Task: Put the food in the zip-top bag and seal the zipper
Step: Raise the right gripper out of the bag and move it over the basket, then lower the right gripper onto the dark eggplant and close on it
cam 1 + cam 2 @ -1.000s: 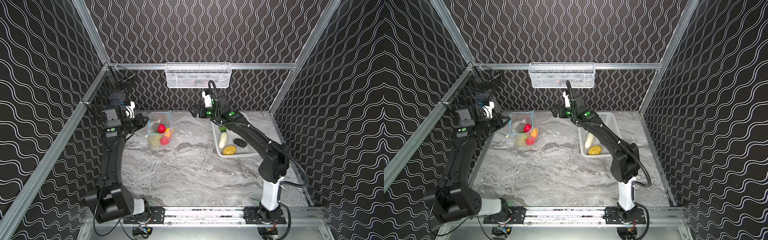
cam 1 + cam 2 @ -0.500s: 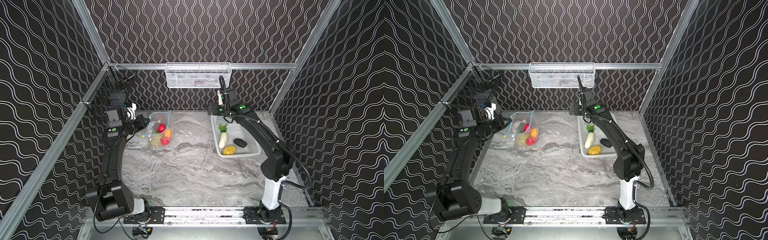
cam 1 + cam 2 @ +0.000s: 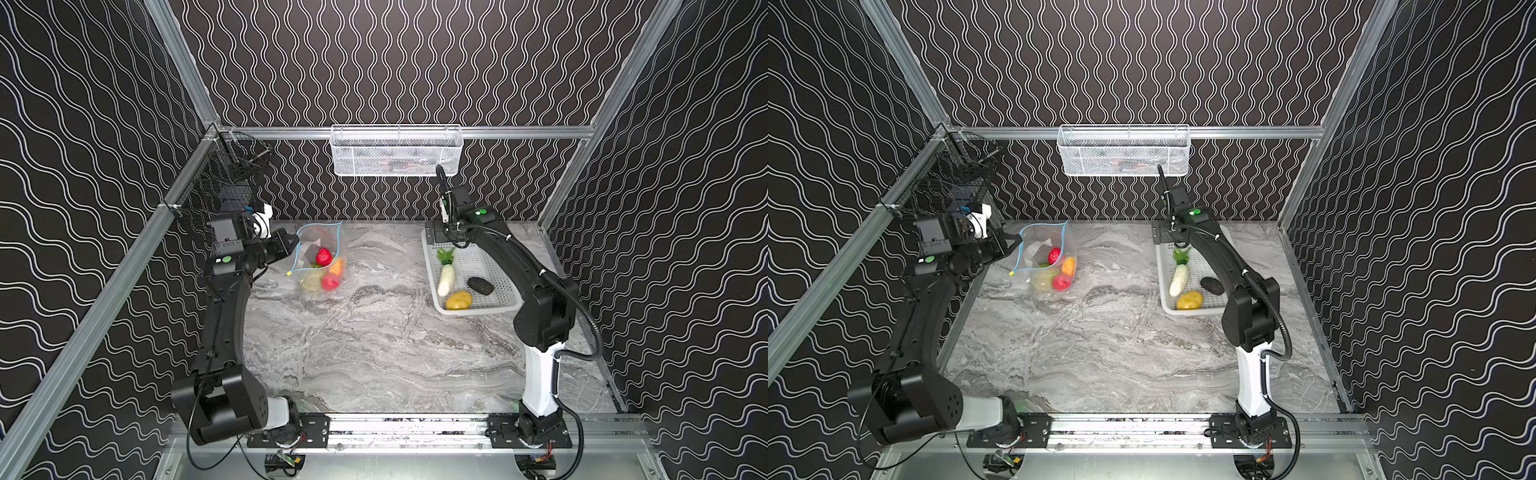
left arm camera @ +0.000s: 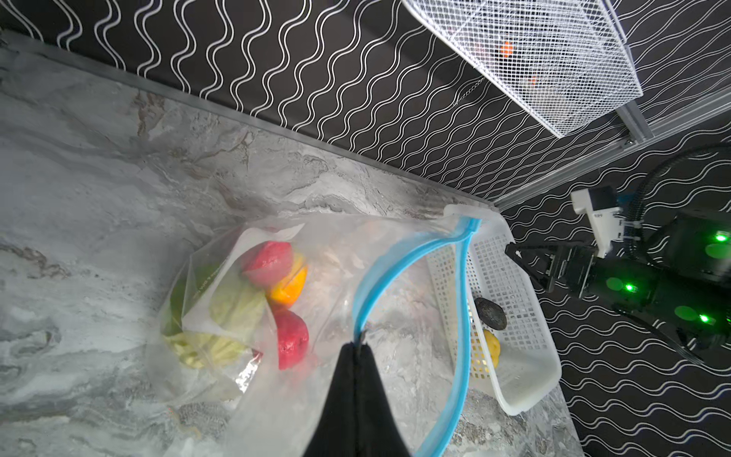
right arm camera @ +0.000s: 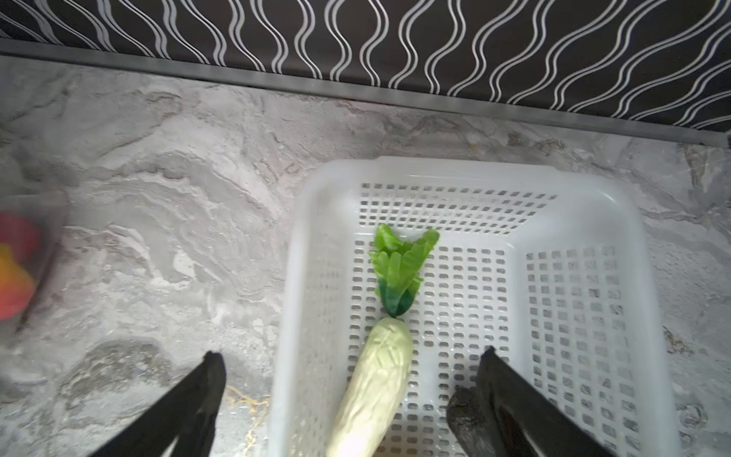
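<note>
While the left gripper (image 4: 360, 347) pinches one lip of the zip-top bag (image 3: 318, 240) tight between its jaws, holding the mouth agape at the far left of the table (image 3: 374, 353), the right gripper (image 5: 351, 354) hangs over the white basket (image 3: 478, 309), jaws spread wide and empty, astride the white radish (image 5: 379, 380). Four pieces of food sit in the bag; the radish, the yellow potato-like piece (image 3: 459, 300) and the dark avocado-like piece (image 3: 481, 286) lie in the basket. Probable risks: the thin film slips from the pinch and the mouth collapses; the rounded radish rolls out of an off-centre grasp; a finger nudges the avocado-like piece beside it; the zipper (image 4: 379, 273) folds inward.
</note>
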{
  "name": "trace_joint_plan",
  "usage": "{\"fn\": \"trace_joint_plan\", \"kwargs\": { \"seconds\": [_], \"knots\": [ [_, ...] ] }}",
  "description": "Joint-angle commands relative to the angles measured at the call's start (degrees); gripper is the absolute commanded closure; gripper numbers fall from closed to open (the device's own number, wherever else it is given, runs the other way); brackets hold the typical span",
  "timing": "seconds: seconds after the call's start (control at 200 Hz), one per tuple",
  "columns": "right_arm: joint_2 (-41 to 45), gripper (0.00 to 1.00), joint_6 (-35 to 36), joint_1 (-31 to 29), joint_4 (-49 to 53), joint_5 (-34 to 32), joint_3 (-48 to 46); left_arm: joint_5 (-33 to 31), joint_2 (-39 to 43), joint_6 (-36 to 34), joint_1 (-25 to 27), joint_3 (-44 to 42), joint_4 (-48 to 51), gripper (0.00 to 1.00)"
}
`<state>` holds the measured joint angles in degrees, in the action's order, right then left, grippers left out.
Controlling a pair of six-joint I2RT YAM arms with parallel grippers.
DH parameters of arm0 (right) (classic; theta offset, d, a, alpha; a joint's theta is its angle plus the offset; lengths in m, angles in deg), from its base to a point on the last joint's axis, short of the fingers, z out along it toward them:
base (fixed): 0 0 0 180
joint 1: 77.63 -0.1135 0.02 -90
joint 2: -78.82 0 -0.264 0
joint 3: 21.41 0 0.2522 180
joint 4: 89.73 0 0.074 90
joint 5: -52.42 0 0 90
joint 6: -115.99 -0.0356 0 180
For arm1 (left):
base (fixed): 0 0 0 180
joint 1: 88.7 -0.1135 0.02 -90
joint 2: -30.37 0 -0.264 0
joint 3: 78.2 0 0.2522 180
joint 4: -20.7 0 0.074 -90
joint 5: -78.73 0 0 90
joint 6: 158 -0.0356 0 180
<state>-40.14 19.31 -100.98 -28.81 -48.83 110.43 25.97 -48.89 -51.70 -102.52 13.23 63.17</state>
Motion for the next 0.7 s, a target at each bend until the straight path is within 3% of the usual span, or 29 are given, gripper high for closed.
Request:
{"fn": "trace_joint_plan", "kwargs": {
  "seconds": [0.0,0.17,0.395,0.691],
  "knots": [
    [-1.4,0.01,2.3,0.7,2.4,-1.5,0.2,0.7,-1.8,-3.3,0.5,2.4,2.0,1.00],
    [-3.1,0.01,3.3,1.8,7.9,-4.4,0.9,1.8,-4.9,-5.3,1.0,3.8,0.9,1.00],
    [-0.2,0.01,3.5,3.0,7.1,-6.4,-7.4,2.2,-5.8,-8.1,1.6,2.1,-1.2,1.00],
    [-0.2,0.01,2.7,4.9,7.6,-8.6,-11.4,3.0,-4.4,-8.6,1.7,1.0,-1.1,1.00]
  ]
}}
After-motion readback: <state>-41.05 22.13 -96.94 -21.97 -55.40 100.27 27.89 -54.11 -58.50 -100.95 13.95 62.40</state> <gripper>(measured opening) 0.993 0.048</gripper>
